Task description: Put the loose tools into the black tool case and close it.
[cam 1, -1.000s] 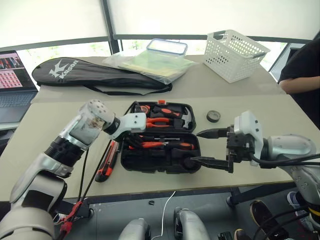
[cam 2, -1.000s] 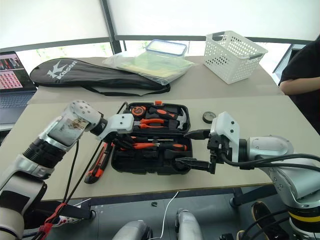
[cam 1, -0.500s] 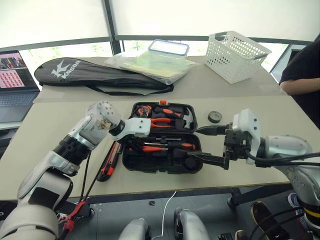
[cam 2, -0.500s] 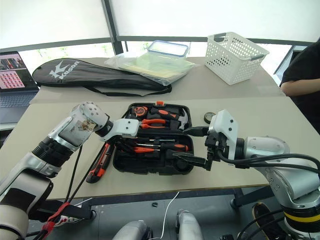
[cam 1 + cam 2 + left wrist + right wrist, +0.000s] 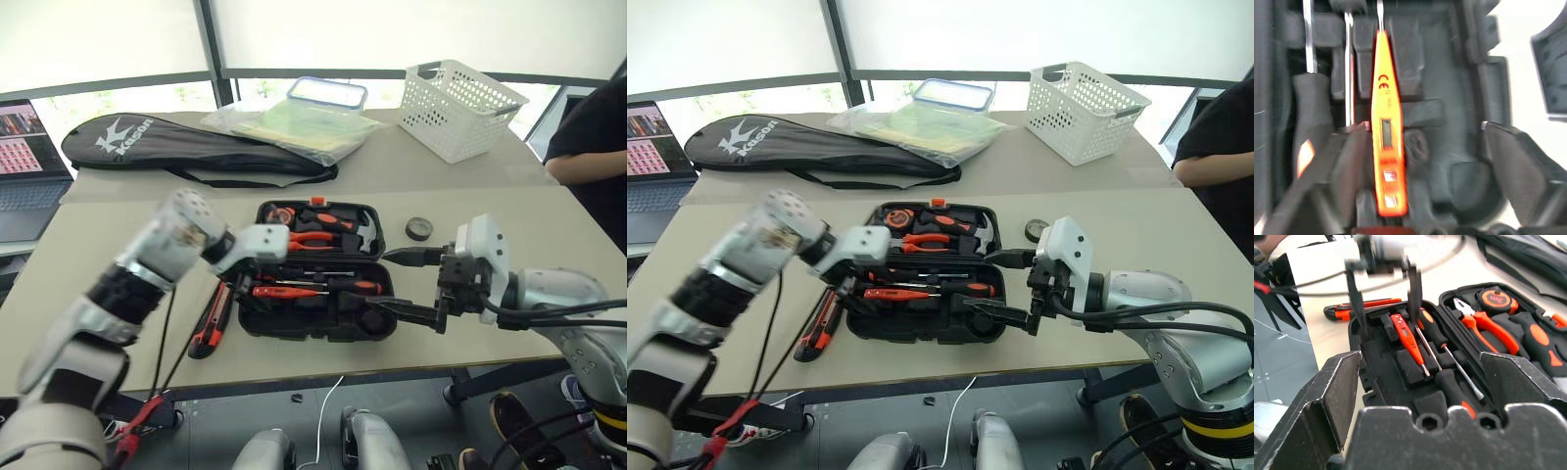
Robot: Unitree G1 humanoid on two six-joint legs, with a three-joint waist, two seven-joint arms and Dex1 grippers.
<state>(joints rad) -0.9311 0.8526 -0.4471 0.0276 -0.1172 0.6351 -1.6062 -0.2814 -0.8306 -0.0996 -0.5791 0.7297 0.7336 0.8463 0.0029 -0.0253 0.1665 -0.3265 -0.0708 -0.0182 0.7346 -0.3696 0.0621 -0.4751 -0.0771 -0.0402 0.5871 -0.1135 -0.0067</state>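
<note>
The black tool case lies open on the table, and the little red screwdriver now lies in its slot in the near half, next to two black-and-orange screwdrivers. The left gripper hangs just above the red screwdriver with its two fingers apart, one on each side, and they hold nothing. To do this step well, the robot should probably lift that hand straight up, so a finger does not catch the screwdriver and flip it out of its slot. Two things are left out of the case. The orange-and-black utility knife lies on the table just beside the case's left side. The small black tape roll sits on the table near the case's far right corner. The knife is closest to the left hand, so it looks like the best one to fetch next. The right gripper hovers by the right end of the case with its fingers wide apart, and it holds nothing and does not seem to touch the case. The lid can only be shut once the knife and the tape are inside.
</note>
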